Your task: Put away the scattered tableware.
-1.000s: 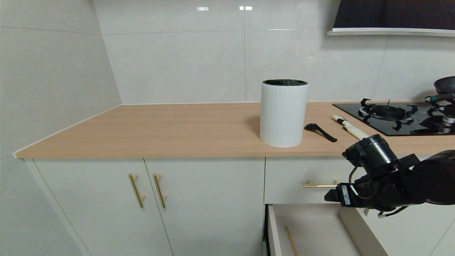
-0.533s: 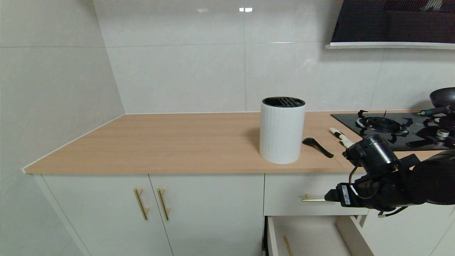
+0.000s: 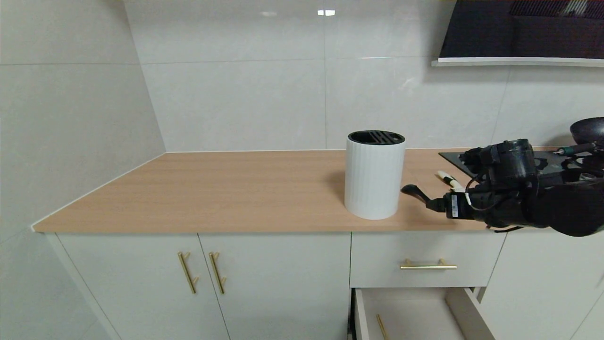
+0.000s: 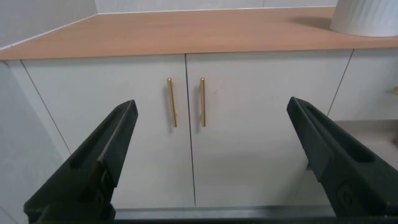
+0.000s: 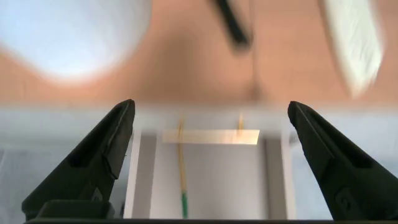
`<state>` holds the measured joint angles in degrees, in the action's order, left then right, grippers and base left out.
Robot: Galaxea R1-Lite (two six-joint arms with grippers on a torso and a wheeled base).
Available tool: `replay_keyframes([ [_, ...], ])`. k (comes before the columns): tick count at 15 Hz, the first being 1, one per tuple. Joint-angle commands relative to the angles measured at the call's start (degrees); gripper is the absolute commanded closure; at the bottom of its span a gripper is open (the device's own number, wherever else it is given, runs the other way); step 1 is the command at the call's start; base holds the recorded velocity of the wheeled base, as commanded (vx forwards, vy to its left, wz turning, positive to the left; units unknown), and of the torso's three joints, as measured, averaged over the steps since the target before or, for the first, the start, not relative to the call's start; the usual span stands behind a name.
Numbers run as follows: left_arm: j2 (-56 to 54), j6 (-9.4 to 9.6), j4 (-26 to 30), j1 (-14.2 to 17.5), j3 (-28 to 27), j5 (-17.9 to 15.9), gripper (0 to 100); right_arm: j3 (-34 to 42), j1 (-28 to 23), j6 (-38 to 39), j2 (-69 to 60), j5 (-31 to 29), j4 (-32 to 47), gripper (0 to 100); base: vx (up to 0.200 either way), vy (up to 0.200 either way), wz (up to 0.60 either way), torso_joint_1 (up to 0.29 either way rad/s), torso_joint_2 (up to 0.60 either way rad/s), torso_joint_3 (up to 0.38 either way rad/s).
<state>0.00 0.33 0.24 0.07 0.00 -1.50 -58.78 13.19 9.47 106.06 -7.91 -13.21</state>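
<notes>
- Left gripper: fingers spread wide, nothing between them, facing the double cabinet doors under the wooden countertop.
- White ribbed utensil holder with black slotted top: upright on the countertop, near its front edge.
- Black spoon: flat on the countertop just right of the holder, handle running toward the right gripper.
- Right gripper: fingers wide apart and empty, level with the counter's front edge, close to the spoon's handle; contact impossible to tell.
- White-handled utensil: lying right of the spoon, beside the gas hob.
- Open drawer below, a thin stick with a green end inside.
</notes>
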Motion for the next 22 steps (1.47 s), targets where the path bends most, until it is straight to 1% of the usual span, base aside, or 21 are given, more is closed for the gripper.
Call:
replay_keyframes([
  [1, 0.0, 0.02, 0.0, 0.0, 0.0, 0.0, 0, -6.3, -4.1, -3.4, 6.6, 5.1, -0.8, 0, 0.000, 0.000, 0.00, 0.000, 0.00, 0.000],
  [2, 0.0, 0.02, 0.0, 0.0, 0.0, 0.0, 0, -8.7, -5.3, -5.4, 8.8, 7.7, -1.1, 0, 0.000, 0.000, 0.00, 0.000, 0.00, 0.000],
  [3, 0.0, 0.02, 0.0, 0.0, 0.0, 0.0, 0, -10.4, -6.1, -7.0, 10.6, 9.0, -1.6, 0, 0.000, 0.000, 0.00, 0.000, 0.00, 0.000],
  [4, 0.0, 0.02, 0.0, 0.0, 0.0, 0.0, 0, -12.5, -6.7, -9.3, 13.6, 10.5, -3.8, 0, 0.000, 0.000, 0.00, 0.000, 0.00, 0.000],
  [6, 0.0, 0.02, 0.0, 0.0, 0.0, 0.0, 0, -13.3, -7.8, -13.6, 17.3, 12.6, -9.5, 0, 0.000, 0.000, 0.00, 0.000, 0.00, 0.000],
  [9, 0.0, 0.02, 0.0, 0.0, 0.0, 0.0, 0, -12.5, -9.1, -14.2, 19.5, 18.7, -13.5, 0, 0.000, 0.000, 0.00, 0.000, 0.00, 0.000],
  [12, 0.0, 0.02, 0.0, 0.0, 0.0, 0.0, 0, -13.6, -10.7, -14.2, 20.9, 21.6, -13.9, 0, 0.000, 0.000, 0.00, 0.000, 0.00, 0.000],
  [13, 0.0, 0.02, 0.0, 0.0, 0.0, 0.0, 0, -13.9, -10.7, -14.2, 21.6, 22.3, -13.9, 0, 0.000, 0.000, 0.00, 0.000, 0.00, 0.000],
  [22, 0.0, 0.02, 0.0, 0.0, 0.0, 0.0, 0, -14.9, -10.6, -14.7, 24.1, 22.1, -14.0, 0, 0.000, 0.000, 0.00, 0.000, 0.00, 0.000],
])
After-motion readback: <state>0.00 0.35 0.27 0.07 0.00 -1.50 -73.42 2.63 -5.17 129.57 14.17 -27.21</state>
